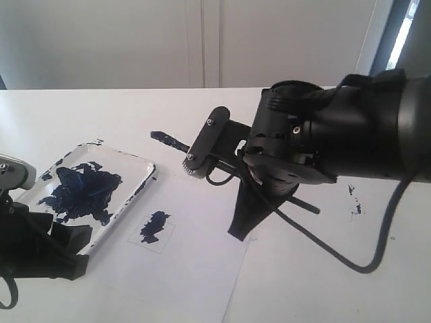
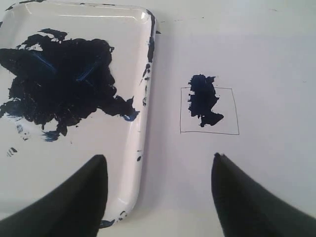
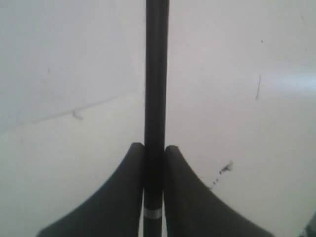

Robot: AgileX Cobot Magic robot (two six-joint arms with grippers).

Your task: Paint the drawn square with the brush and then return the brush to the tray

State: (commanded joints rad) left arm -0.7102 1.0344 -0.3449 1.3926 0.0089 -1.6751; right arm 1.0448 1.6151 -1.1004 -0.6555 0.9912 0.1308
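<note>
White tabletop: R gripper (image 3: 154, 148) clamped on brush (image 1: 172, 142) shaft, blue tip pointing left; drawn square (image 1: 153, 229) lies camera-side of tip, beside tray (image 1: 145, 166). L gripper (image 2: 158, 165) gapes wide.

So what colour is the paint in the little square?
Dark blue, smeared in the drawn square; clearest in the left wrist view.

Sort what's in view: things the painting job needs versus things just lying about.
Job: brush, clamped in right gripper; drawn square, partly smeared blue; tray; paper sheet under the square.
Lying about: blue flecks on the table; left gripper, open and empty.
</note>
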